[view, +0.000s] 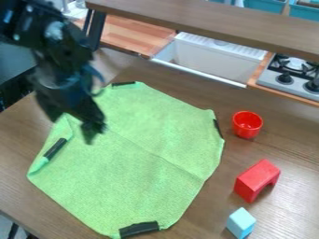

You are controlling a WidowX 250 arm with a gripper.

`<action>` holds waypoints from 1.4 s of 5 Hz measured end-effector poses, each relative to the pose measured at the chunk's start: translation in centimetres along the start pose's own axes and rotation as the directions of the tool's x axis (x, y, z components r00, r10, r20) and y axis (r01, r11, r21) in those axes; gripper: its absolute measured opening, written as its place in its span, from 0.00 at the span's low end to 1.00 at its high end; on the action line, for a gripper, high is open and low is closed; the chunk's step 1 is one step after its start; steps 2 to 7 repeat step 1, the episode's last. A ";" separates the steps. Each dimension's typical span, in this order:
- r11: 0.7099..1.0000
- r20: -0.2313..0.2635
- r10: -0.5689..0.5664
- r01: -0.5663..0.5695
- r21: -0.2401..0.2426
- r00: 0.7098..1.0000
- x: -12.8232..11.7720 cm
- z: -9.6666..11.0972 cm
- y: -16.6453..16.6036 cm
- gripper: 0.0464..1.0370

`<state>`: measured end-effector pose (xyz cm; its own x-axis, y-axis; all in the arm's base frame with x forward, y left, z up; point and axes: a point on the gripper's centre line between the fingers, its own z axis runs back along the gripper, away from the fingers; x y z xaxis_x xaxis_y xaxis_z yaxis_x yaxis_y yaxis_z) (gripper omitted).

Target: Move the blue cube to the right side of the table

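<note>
Tool (92, 132): above green cloth (143, 172), left of frame; opening and any grip indeterminable. Blue cube (241, 223): on worktop (289, 144), lower right. Placement appears complete; next, verify position, avoid contact.

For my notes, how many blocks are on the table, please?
2: the red arch right of the green cloth, the blue cube nearer the camera. The arm may hide others.
</note>
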<state>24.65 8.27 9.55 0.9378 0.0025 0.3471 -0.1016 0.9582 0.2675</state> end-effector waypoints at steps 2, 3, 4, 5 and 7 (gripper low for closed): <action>0.997 -0.034 0.066 -0.066 0.027 0.997 0.8 -2.2 4.0 0.96; 0.997 -0.034 0.066 -0.066 0.027 0.997 0.8 -2.2 4.0 0.96; 0.997 -0.034 0.066 -0.066 0.027 0.997 0.8 -2.2 4.0 0.96; 0.997 -0.034 0.066 -0.066 0.027 0.997 0.8 -2.2 4.0 0.96; 0.997 -0.034 0.066 -0.066 0.027 0.997 0.8 -2.2 4.0 0.96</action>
